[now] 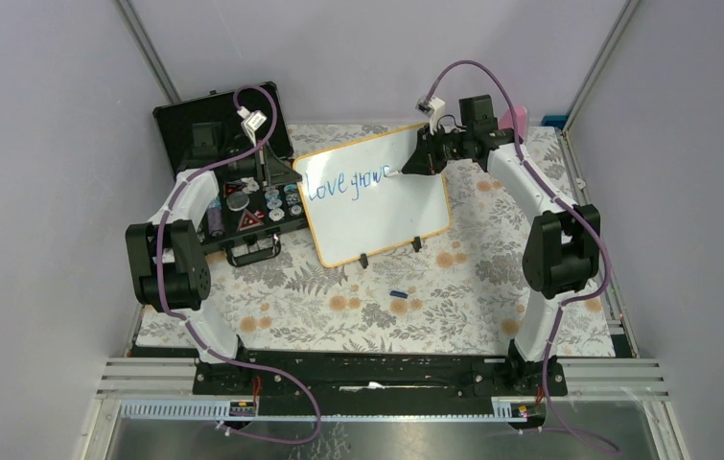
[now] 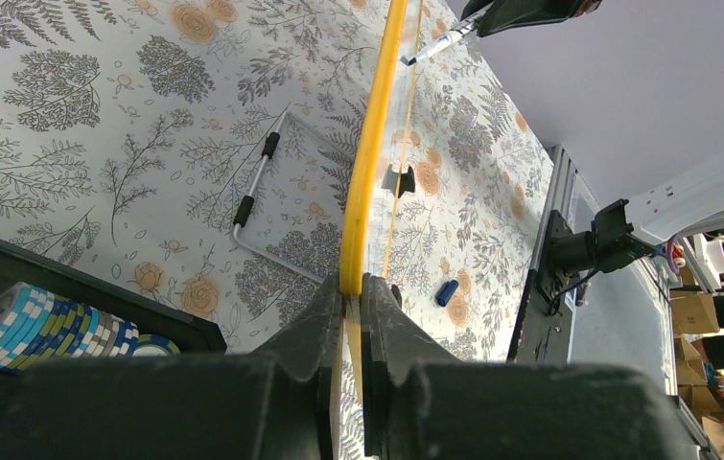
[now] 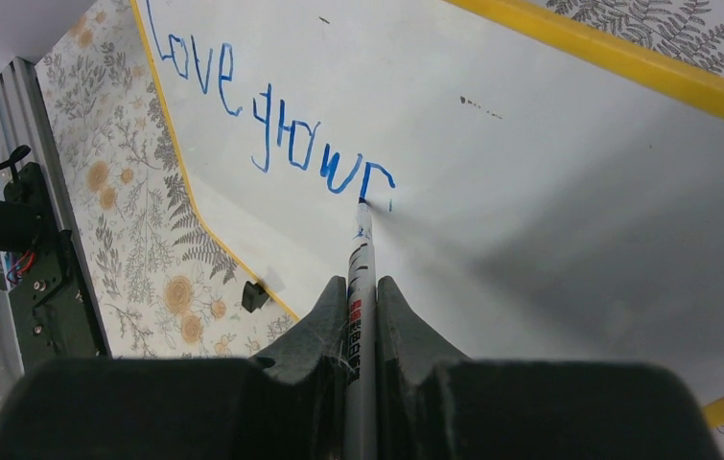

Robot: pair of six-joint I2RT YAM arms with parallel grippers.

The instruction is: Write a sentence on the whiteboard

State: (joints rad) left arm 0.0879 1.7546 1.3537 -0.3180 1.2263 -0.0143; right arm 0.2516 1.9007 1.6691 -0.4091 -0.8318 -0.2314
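Sentence [image 3: 286, 144] reads "Love grow", s half-drawn, likely more left; right pincer [image 3: 361, 287] grips marker [image 3: 362, 240], left pincer [image 2: 353, 287] clamps whiteboard [image 1: 386, 216] rim.

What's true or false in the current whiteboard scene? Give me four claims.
1. The right gripper is shut on a marker whose tip touches the whiteboard. True.
2. The left gripper hangs open, clear of the board. False: it clamps the board's yellow rim.
3. The sentence is blue and begins "Love". True.
4. The blue cap lies on the whiteboard. False: it lies on the floral cloth in front of it.
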